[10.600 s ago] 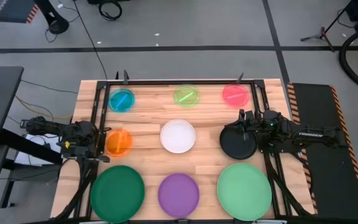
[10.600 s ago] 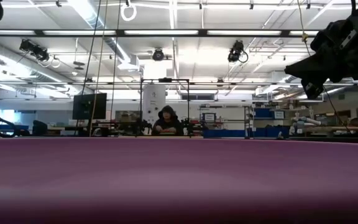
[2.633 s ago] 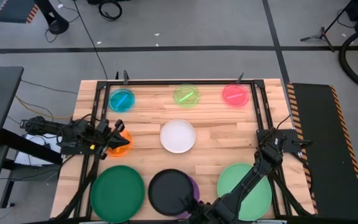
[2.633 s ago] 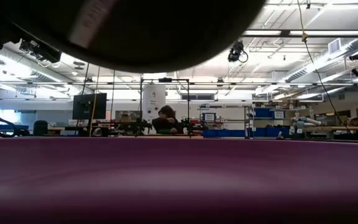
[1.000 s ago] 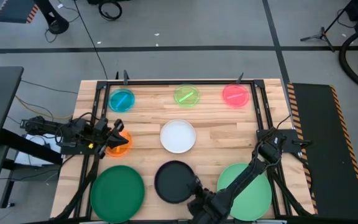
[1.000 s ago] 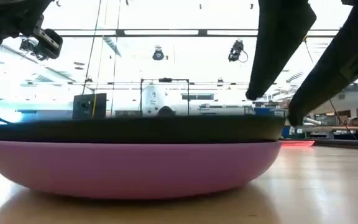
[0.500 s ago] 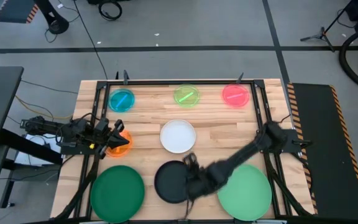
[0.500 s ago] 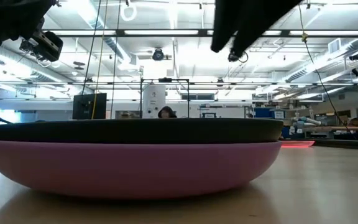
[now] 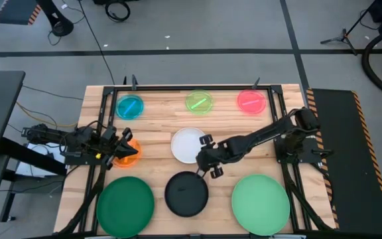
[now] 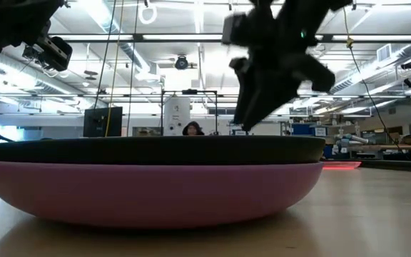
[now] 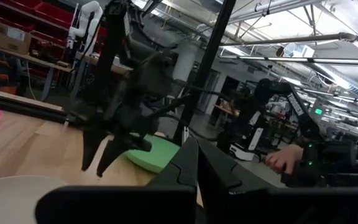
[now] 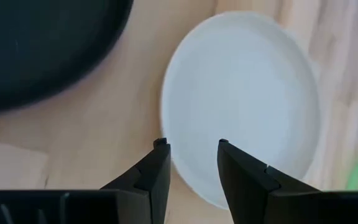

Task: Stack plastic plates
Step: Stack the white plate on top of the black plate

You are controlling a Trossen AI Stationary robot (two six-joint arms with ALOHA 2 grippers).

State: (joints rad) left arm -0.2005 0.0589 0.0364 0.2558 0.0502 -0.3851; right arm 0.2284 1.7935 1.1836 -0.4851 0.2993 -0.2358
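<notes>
Purple plate under black plate

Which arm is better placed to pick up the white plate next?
Probably the right. The right gripper hangs open beside the white plate, which shows whole in its wrist view. The left gripper is at the orange plate, farther away.

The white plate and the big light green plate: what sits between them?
The high view shows the right gripper hovering there, beside the white plate, over bare wood; the light green plate lies beyond.
</notes>
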